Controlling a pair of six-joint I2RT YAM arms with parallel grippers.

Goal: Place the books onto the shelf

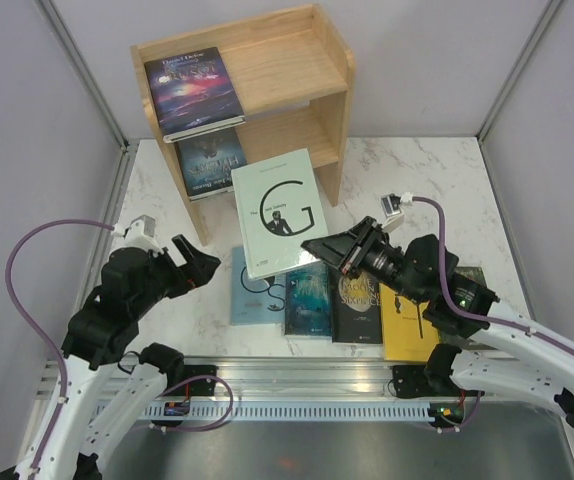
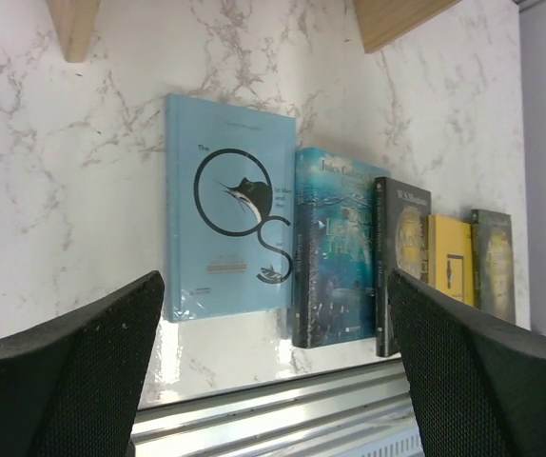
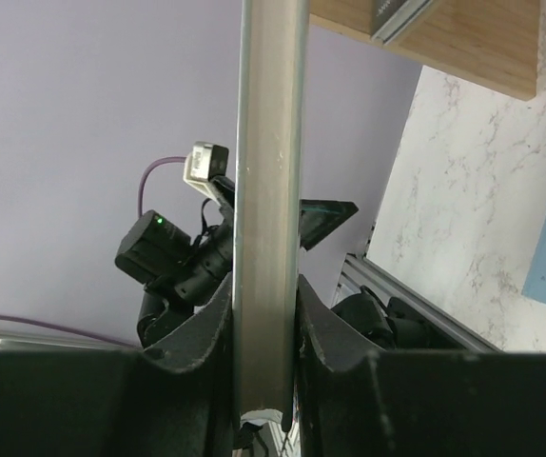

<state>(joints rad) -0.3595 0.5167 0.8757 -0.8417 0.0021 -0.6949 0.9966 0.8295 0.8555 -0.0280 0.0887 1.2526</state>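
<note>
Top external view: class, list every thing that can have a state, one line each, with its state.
left gripper, open, empty.
right gripper, shut on white G book.
white G book, gripped, raised off table.
dark blue book, flat on shelf's top tier.
grey-blue book, flat on lower tier.
row of five books, flat on table.
</note>
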